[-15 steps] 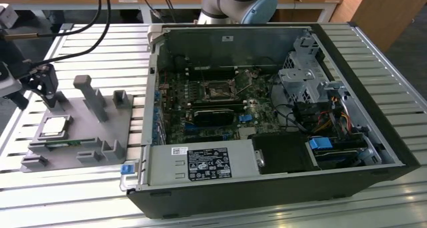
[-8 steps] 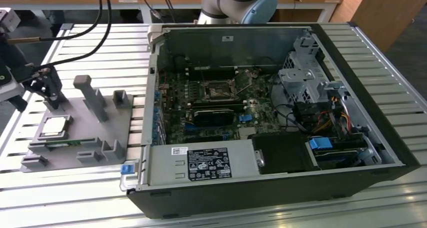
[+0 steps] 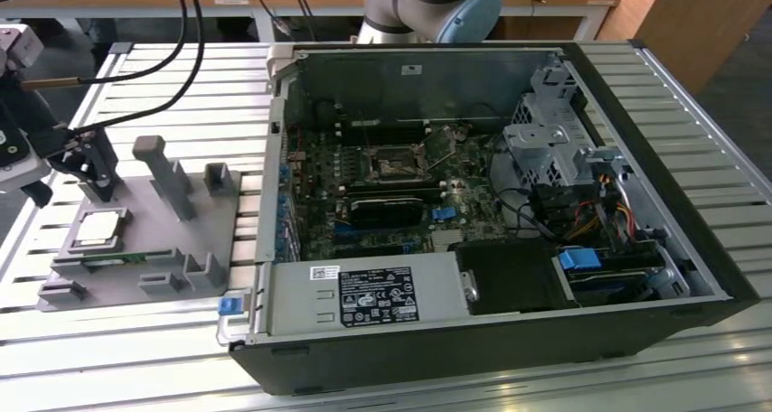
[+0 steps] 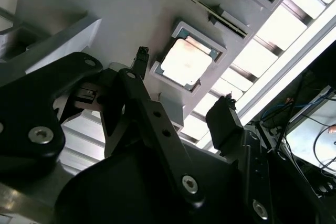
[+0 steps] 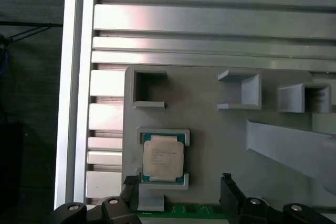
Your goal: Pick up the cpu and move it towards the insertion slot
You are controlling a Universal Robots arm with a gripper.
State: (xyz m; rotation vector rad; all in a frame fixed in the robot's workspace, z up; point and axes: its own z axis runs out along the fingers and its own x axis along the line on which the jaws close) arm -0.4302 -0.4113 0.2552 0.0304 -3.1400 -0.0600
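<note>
Here's the slatted metal desk (image 3: 157,96), and on it the big open computer case (image 3: 483,358), with the insertion slot (image 3: 395,165) sitting dark and square on the motherboard, framed in shiny metal. Over at the exterior view's left lies the grey tray (image 3: 136,220), and above it hangs the end effector (image 5: 179,181), jaws spread wide and gripping nothing. And there's the cpu (image 5: 163,160), lying flat in its tray recess with the silvery top up, seen between the two fingers in both wrist views, well apart from the slot.
</note>
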